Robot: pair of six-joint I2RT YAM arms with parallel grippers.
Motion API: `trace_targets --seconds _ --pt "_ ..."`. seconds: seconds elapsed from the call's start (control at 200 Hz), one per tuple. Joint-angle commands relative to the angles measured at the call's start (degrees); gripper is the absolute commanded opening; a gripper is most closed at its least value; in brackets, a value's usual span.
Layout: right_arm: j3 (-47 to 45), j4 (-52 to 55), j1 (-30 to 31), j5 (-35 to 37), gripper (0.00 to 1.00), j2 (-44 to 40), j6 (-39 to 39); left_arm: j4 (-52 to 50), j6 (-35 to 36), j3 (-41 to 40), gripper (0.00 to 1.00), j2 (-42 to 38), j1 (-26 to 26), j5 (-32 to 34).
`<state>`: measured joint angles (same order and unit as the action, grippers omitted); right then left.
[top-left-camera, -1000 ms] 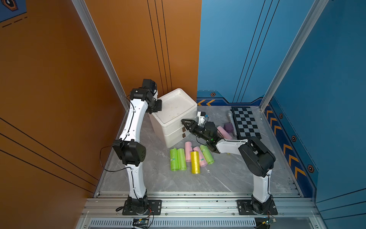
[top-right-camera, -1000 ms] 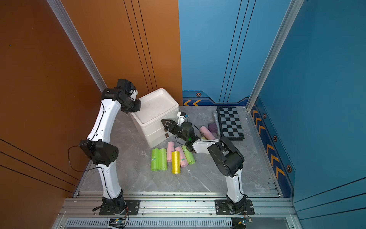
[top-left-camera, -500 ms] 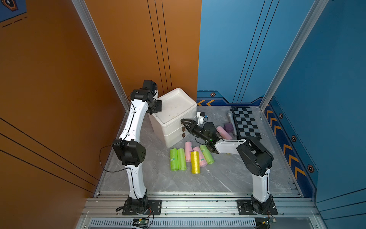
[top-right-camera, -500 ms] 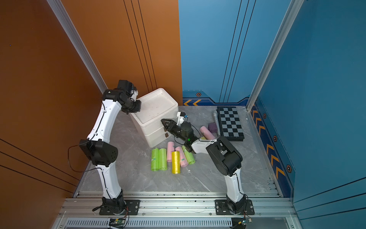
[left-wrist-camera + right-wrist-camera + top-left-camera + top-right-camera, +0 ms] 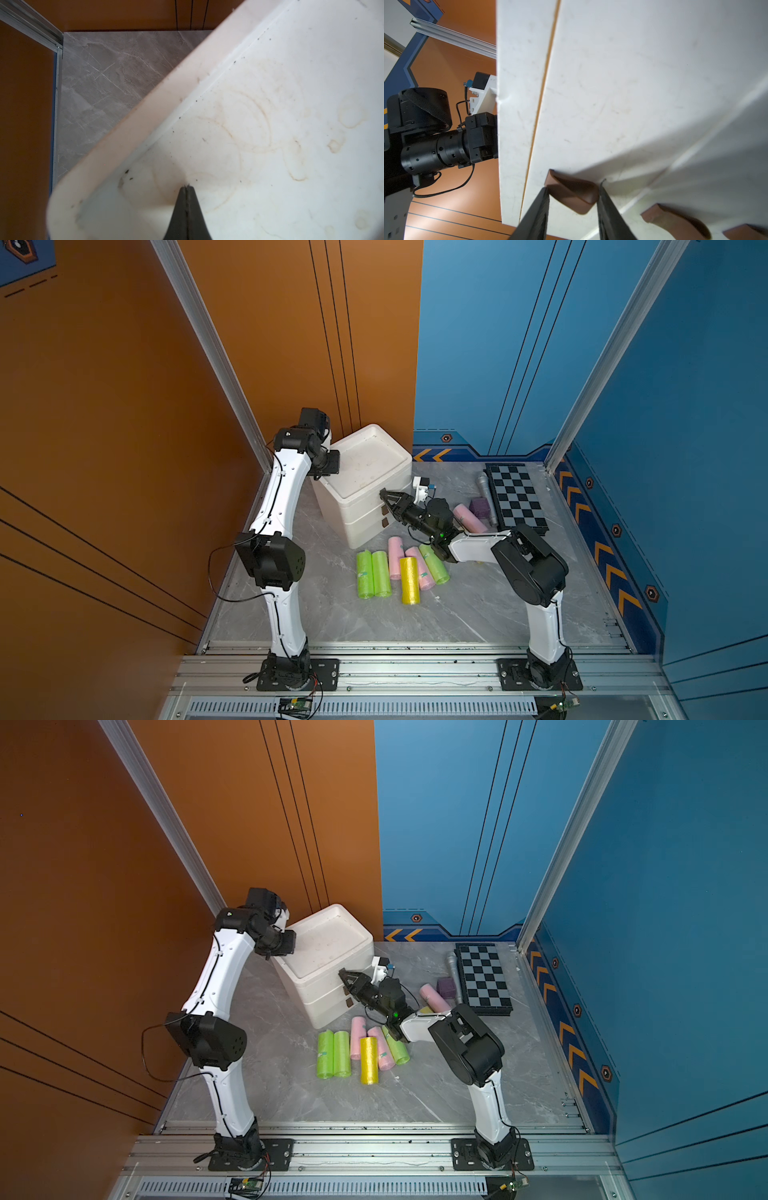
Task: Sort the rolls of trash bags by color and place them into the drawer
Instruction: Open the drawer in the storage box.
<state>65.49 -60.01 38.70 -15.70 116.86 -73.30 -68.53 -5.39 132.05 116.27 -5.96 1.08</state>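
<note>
Glossy plastic-film rolls point(image 5: 409, 585), stained matt white drawer unit point(image 5: 361, 518), possibly plastic, smooth marble-look tabletop point(image 5: 457, 614)

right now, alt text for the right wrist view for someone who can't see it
The right gripper straddles a brown handle on the front of a white drawer unit, one black finger on each side, contact unclear. More brown handles follow along the front, and the left arm shows past the unit's edge.

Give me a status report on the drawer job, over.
Left gripper shut, in the cabinet's top tray. Right gripper closing on top drawer handle, drawer closed. Rolls on the table, unsorted. Right arm overhangs some rolls.
</note>
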Motion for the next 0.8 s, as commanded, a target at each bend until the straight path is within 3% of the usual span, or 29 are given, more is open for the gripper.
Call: trace_targets --seconds 0.0,0.355,0.541,0.796 --pt "0.36 -2.06 0.34 2.03 0.25 0.74 -0.66 -5.21 0.82 -2.10 0.00 1.15 -0.28 -0.23" --pt "-0.91 -0.54 0.25 2.79 0.21 -0.48 0.65 -5.23 0.81 -1.97 0.00 1.07 -0.40 -0.29" --pt "-3.39 -2.32 -0.11 3.58 0.08 -1.87 1.72 -5.23 0.65 -1.88 0.00 1.24 -0.31 -0.48" --pt "-3.93 -8.24 -1.21 1.40 0.00 -0.22 -0.58 -5.22 -0.07 -1.88 0.00 1.35 -0.26 -1.08"
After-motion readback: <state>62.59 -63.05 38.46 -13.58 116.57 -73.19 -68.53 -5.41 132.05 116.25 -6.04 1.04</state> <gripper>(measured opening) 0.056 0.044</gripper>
